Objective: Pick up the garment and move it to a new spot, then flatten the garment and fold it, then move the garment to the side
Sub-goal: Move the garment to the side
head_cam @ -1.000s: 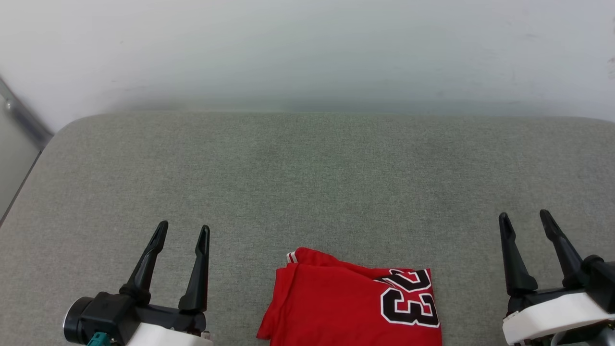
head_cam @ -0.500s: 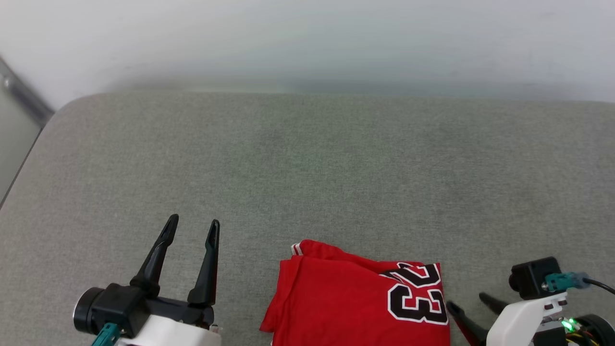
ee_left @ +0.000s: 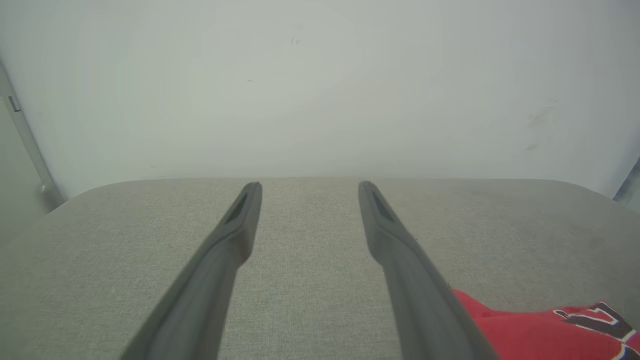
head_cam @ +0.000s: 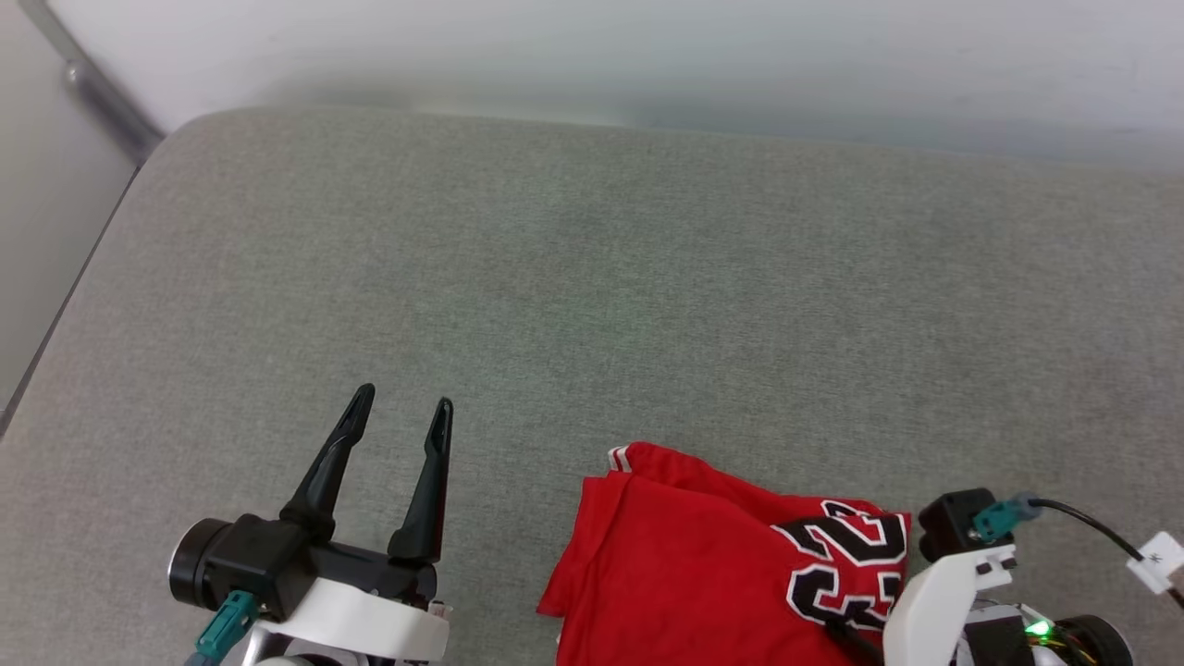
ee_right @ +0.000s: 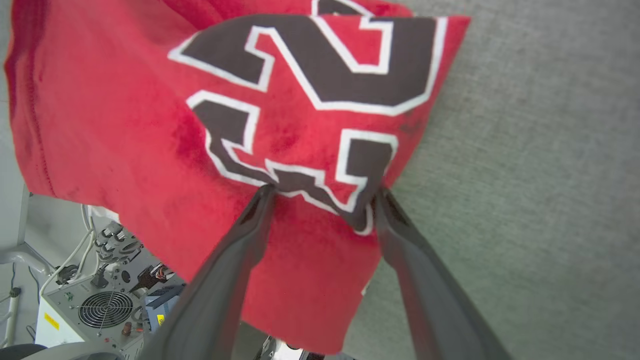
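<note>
Straddling the soft folded garment [ee_right: 125,125] on a woven grey surface [head_cam: 592,277], right tool [ee_right: 325,194] gapes, left tool [head_cam: 404,398] likewise.

The left gripper [head_cam: 404,398] points forward with its two fingers spread apart, and the right gripper [ee_right: 324,194] tips downward, its fingers spread wide too.

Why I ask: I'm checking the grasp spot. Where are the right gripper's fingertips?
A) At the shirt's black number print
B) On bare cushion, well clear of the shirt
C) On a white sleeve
A: in the right wrist view the right gripper stands open, its fingers either side of the shirt at the number print.
</note>
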